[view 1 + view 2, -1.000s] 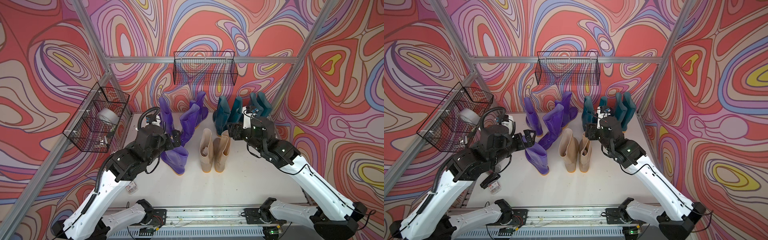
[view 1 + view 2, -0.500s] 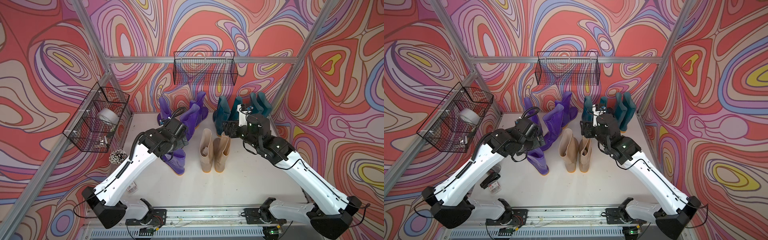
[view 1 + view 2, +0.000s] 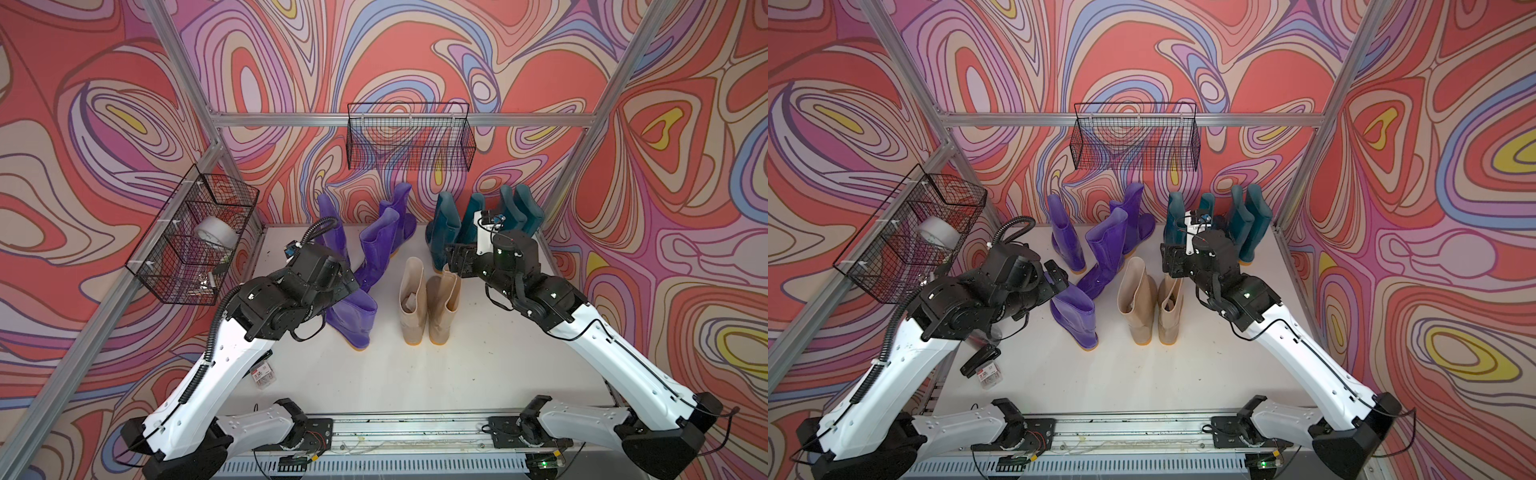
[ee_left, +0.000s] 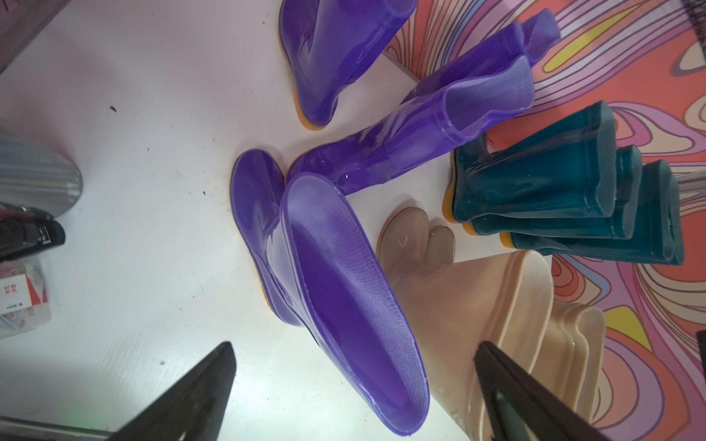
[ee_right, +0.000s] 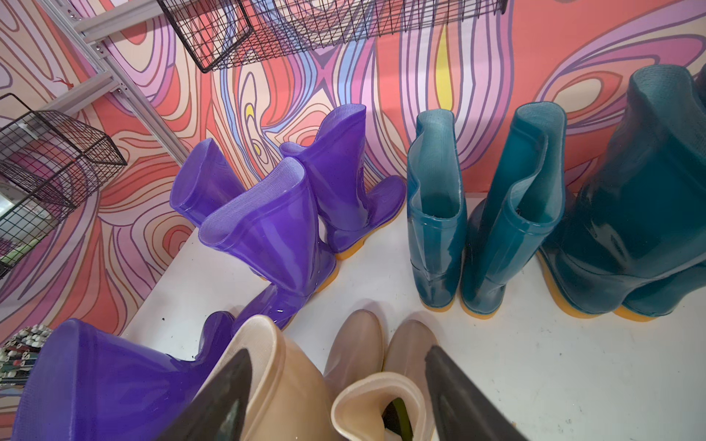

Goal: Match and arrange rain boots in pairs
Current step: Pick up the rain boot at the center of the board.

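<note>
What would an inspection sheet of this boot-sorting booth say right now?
Surface: white table, a few dark specks.
Job's things: four purple boots, one tilted boot among them; four teal boots upright along the back wall; beige pair upright, side by side.
Clutter: small labelled packet and a black stapler-like tool beside the left arm.
Grippers: left end effector open by the front purple boot's top; right end effector open over the beige pair.
Cables: black corrugated hose running up the left arm; thin black leads under the right wrist.
Surroundings: swirl-patterned walls, metal frame, back wire basket, side wire basket holding a tape roll.
</note>
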Tool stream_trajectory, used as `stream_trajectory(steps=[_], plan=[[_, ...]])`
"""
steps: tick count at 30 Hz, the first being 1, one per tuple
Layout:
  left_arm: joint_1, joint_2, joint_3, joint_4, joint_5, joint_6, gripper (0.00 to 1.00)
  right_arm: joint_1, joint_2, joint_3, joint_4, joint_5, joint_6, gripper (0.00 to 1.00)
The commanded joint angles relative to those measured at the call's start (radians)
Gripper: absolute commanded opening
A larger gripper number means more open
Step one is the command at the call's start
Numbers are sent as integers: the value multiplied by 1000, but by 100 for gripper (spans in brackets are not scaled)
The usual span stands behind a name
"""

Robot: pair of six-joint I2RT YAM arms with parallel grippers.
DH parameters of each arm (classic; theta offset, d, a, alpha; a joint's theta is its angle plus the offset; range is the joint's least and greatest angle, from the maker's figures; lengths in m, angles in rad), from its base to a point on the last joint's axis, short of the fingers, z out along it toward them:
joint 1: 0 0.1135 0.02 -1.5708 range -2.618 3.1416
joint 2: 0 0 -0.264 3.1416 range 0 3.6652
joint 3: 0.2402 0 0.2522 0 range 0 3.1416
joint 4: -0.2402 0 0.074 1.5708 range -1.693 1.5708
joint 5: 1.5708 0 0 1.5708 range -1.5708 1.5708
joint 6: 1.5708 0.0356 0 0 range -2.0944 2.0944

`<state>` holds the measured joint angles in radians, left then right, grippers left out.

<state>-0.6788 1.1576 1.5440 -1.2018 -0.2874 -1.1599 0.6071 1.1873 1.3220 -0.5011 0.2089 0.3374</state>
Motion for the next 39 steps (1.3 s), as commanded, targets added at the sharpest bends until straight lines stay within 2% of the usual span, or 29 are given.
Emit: stream_trajectory(steps=[1, 4, 9, 18, 21, 27, 32, 34, 35, 36, 37, 38, 39], plan=[[3, 25, -59, -55, 66, -119, 100, -2, -2, -14, 22, 6, -11, 73], [2, 62, -63, -50, 56, -121, 100, -2, -5, -18, 20, 4, -11, 74], [3, 113, -54, -20, -23, -113, 100, -3, -19, -20, 9, 0, -7, 74], [1, 106, -39, 131, 12, -36, 100, -4, -13, -19, -1, -24, -1, 74], [3, 88, -66, 122, -28, -56, 100, -3, -10, -17, 7, -28, 0, 73], [2, 130, -119, 103, 17, -91, 100, -3, 2, -11, 9, -33, 2, 74], [12, 120, -179, 162, -27, -86, 100, -3, -3, -4, -4, -37, 3, 73], [33, 111, -200, 212, -25, -58, 91, -4, 3, 12, -28, -43, 3, 73], [47, 106, -208, 230, -20, -39, 81, -4, 10, 29, -52, -58, 5, 72], [60, 101, -213, 241, -12, -24, 68, -3, 17, 41, -72, -74, 5, 71], [77, 93, -221, 260, 10, 10, 49, -2, 23, 52, -86, -94, 8, 71], [93, 81, -233, 287, 26, 55, 25, -2, 26, 57, -95, -105, 9, 70], [103, 68, -243, 301, 30, 86, 13, -2, 31, 63, -100, -110, 11, 70]])
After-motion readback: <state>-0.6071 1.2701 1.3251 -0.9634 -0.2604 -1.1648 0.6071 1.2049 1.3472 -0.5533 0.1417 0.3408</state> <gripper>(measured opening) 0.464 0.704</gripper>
